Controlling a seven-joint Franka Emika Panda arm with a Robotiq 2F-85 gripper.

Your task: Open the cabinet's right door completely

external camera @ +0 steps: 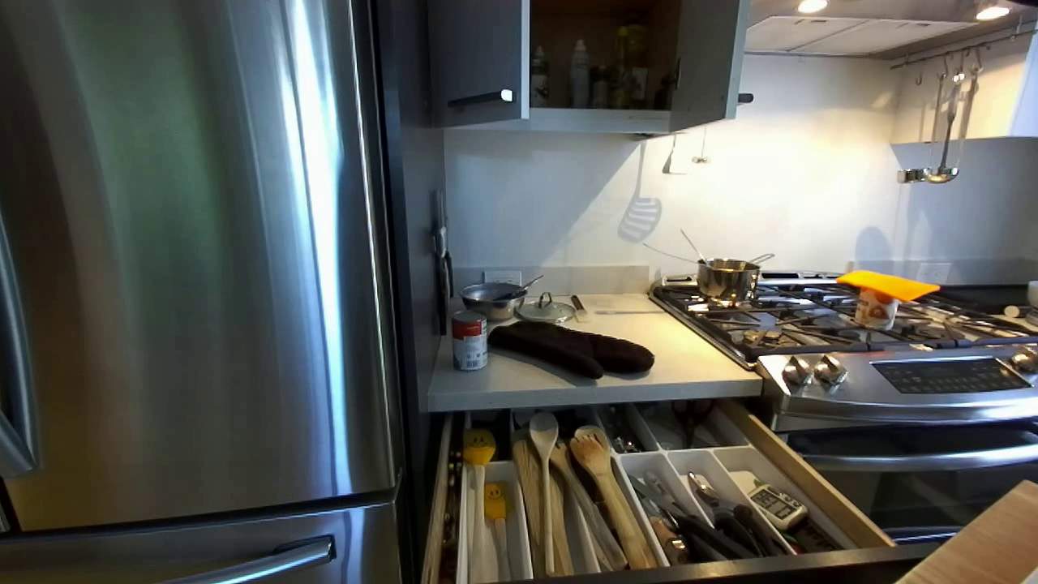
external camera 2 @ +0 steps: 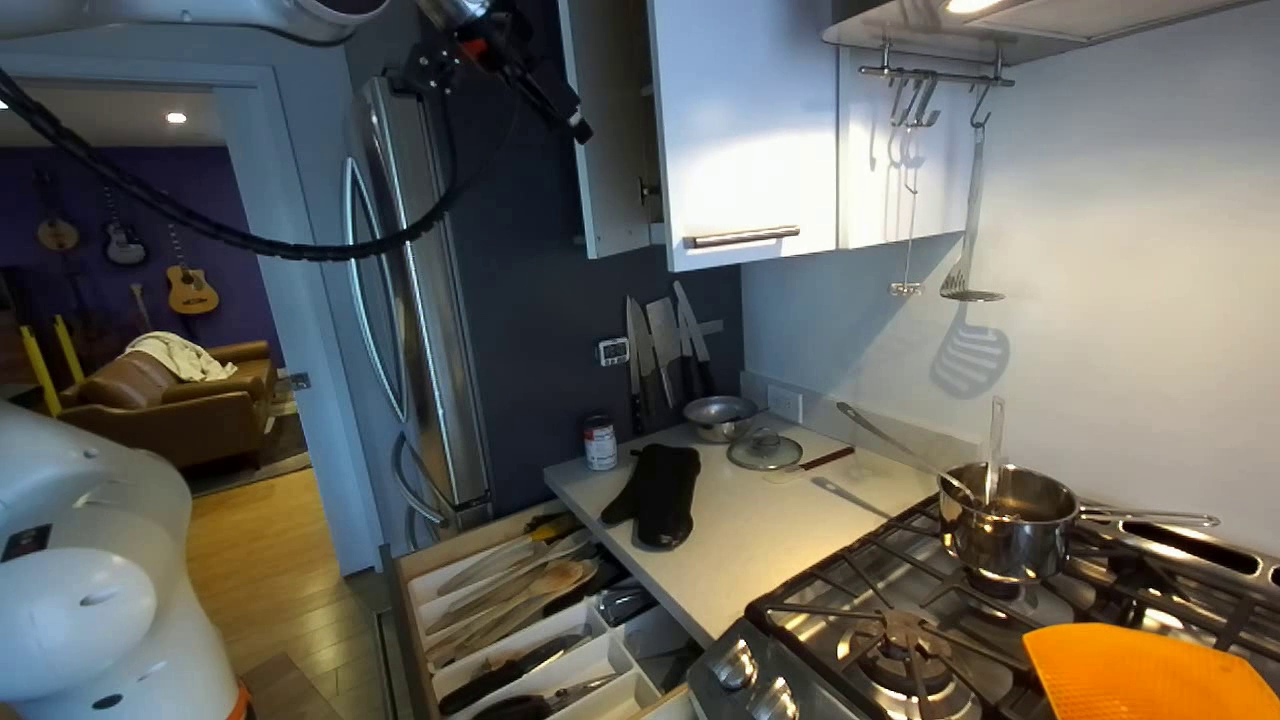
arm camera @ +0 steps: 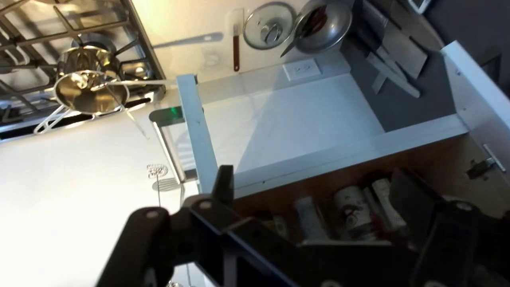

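The cabinet hangs above the counter with both doors swung outward and dark shelves with bottles inside. Its right door stands partly open. In an exterior view its pale outer face with a bar handle shows. In the wrist view the right door is nearly edge-on at left, its handle beyond. My gripper is open and empty in front of the cabinet's opening. One finger overlaps the right door's inner edge; I cannot tell if it touches. In an exterior view the gripper is beside the left door.
The left door also shows in the wrist view. Below are an open utensil drawer, a counter with a dark mitt and can, and the stove with a pot. The fridge stands beside. Utensils hang from a rail.
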